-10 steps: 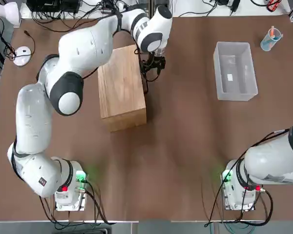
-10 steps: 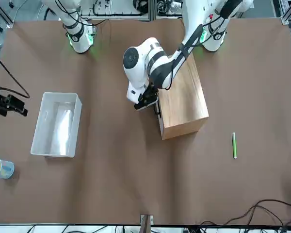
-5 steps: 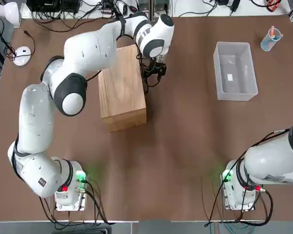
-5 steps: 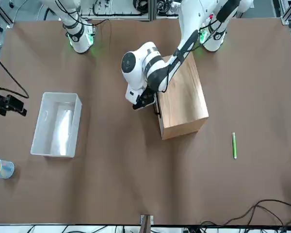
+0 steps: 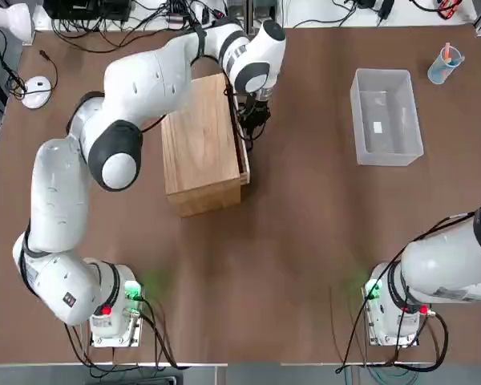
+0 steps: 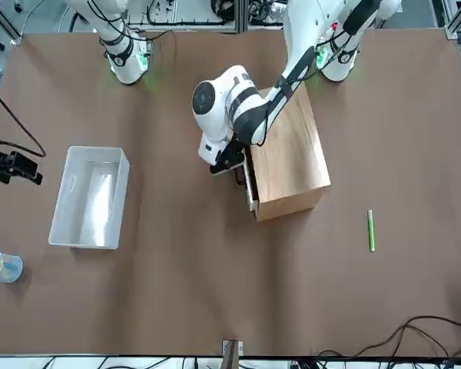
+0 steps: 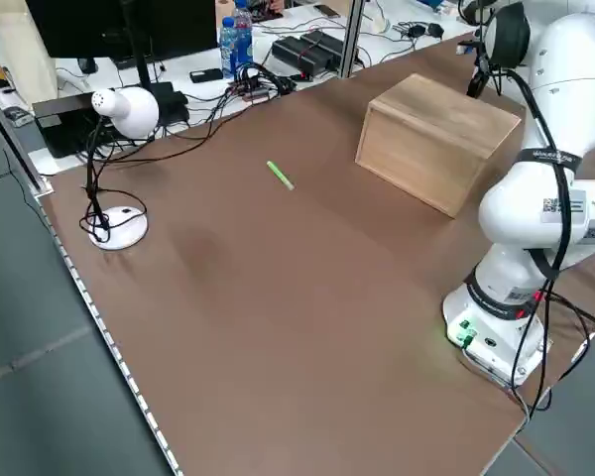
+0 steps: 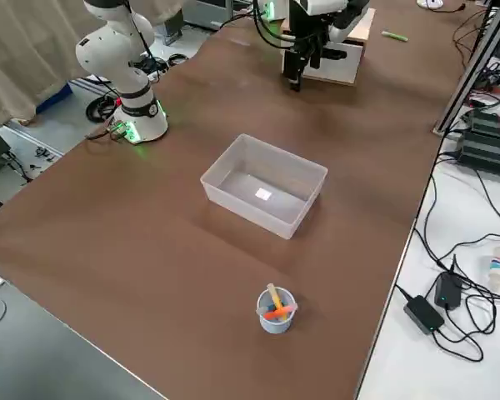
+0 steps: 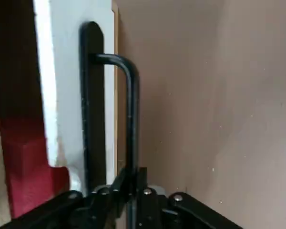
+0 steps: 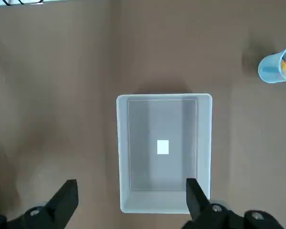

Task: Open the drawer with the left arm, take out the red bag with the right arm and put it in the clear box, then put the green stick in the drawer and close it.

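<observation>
The light-wood cabinet [image 5: 199, 144] stands left of the table's middle. Its drawer [image 5: 244, 158] is pulled out a crack on the side facing the clear box. My left gripper [image 5: 254, 120] is shut on the drawer's thin black handle [image 9: 131, 114]. Through the gap, the left wrist view shows the red bag [image 9: 26, 167] inside the drawer. The green stick [image 6: 371, 230] lies on the table on the cabinet's other side. My right gripper [image 10: 131, 200] hangs open with nothing in it above the clear box [image 10: 121, 152], which is at the far right [image 5: 385, 154].
A small blue cup [image 5: 445, 64] with coloured sticks stands at the far right corner beyond the clear box. A white desk lamp [image 7: 124, 109] and its round base [image 5: 36, 91] are at the far left. Cables run along the back edge.
My left gripper has shut on the drawer's handle. The drawer front has come a little way out of the cabinet toward the clear box. The right arm has not moved.
</observation>
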Robot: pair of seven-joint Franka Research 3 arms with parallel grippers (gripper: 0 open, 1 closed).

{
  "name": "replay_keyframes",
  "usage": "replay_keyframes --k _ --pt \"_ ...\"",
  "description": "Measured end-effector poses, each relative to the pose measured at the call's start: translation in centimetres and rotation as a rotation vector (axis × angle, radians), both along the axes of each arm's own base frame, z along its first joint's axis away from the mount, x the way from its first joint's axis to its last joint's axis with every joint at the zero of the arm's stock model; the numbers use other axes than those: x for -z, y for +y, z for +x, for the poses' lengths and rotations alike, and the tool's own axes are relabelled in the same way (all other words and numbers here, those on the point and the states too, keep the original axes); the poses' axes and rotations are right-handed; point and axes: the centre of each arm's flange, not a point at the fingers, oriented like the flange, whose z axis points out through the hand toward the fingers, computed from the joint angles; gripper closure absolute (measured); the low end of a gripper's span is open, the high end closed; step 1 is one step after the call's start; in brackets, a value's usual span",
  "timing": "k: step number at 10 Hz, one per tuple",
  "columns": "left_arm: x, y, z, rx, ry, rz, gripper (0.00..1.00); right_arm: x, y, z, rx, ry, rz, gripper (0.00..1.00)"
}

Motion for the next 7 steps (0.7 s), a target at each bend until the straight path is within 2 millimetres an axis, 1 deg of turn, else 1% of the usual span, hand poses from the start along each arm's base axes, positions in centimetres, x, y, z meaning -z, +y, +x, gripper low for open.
replay_keyframes --k 2,4,5,7 --pt "-0.4 -1.0 -0.3 0.011 -0.022 -0.046 0.89 0.0 0.2 0.0 -0.003 0.0 0.0 0.0" --pt "-0.8 -2.6 -1.0 0.033 -0.057 -0.109 0.89 0.0 0.2 0.0 -0.003 0.0 0.0 0.0" --pt "-0.8 -2.7 -1.1 0.038 -0.066 -0.11 0.89 0.1 0.2 0.0 -0.003 0.002 0.0 0.0" --pt "-1.6 -3.4 -1.1 0.043 -0.089 -0.16 0.9 0.6 0.1 0.2 -0.001 0.009 0.001 0.0"
